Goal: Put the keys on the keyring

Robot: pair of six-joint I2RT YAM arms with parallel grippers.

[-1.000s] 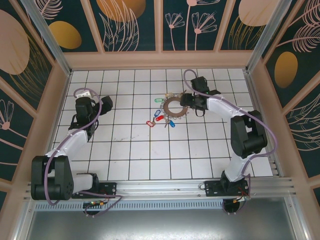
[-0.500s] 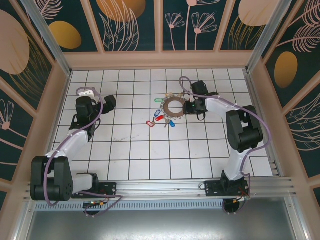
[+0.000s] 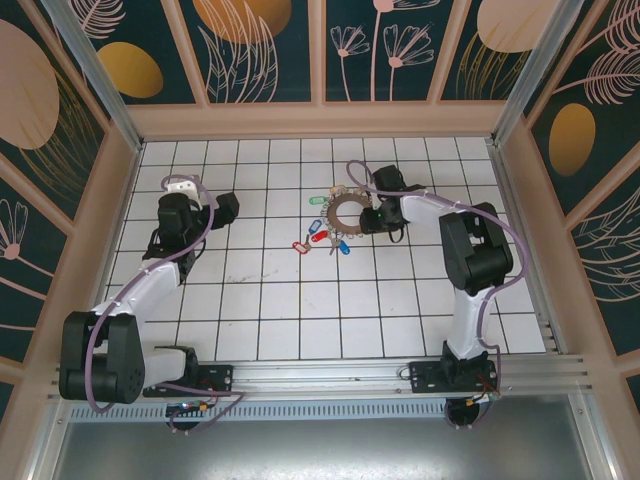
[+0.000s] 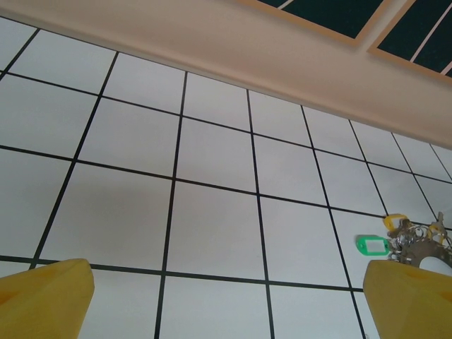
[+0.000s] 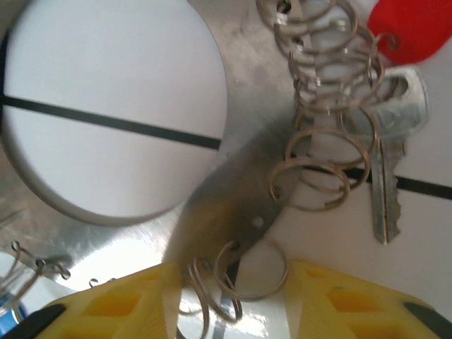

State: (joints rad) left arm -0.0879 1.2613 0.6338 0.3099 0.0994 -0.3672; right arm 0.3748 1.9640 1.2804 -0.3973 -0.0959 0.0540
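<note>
While the left fingers (image 3: 226,206) hung spread wide over bare tiles on the left of the tabletop (image 3: 300,300), well apart from everything else, the right fingers (image 3: 368,217) sat at the right-hand edge of the keyring (image 3: 333,212). The keyring lay flat in the far half of the tabletop, with the keys (image 3: 320,232) and their coloured tags fanned around its left and near sides.

In the right wrist view, the right fingers (image 5: 120,304) stood part-way closed on either side of the keyring (image 5: 233,183) band. Small wire rings (image 5: 321,106) were threaded along that edge, and a couple lay in the gap between the fingers. Whether the pads actually pinched the metal could not be told. A silver key (image 5: 385,191) and a red tag (image 5: 409,32) lay just beside those rings.

From the left wrist, the left fingers (image 4: 42,300) framed open tiles, with the keyring (image 4: 424,253) and a green tag (image 4: 372,245) off at the right.
</note>
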